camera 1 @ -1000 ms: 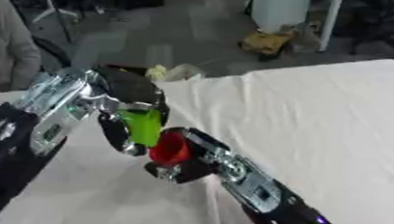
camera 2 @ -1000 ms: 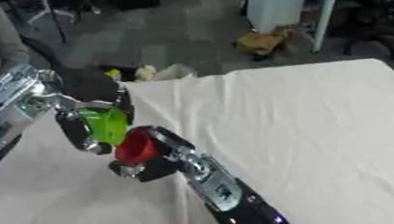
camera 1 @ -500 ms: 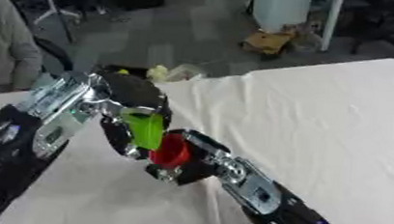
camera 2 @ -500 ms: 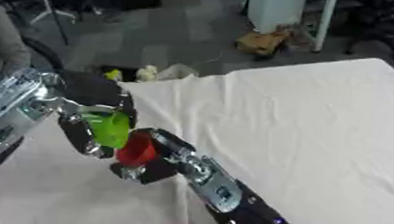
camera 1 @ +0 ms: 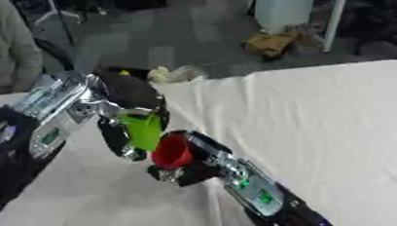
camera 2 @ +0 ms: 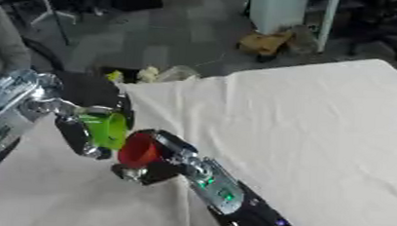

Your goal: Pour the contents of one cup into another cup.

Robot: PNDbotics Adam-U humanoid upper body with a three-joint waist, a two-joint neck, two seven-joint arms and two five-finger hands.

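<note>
Now I am gripping the green cup [camera 1: 141, 130] in my left hand [camera 1: 127, 112] and the red cup [camera 1: 173, 151] in my right hand [camera 1: 201, 160]. Both are looking light, stiff and slippery, so I am holding them by their sides.

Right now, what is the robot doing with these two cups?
The robot holds one cup in each hand above the white table. Its left hand is curled round a green cup, and its right hand holds a red cup. The two cups are close together, the green one slightly above and beside the red one, rims almost meeting. It looks like the pouring position, but I cannot see any contents or tell which cup is giving.
</note>
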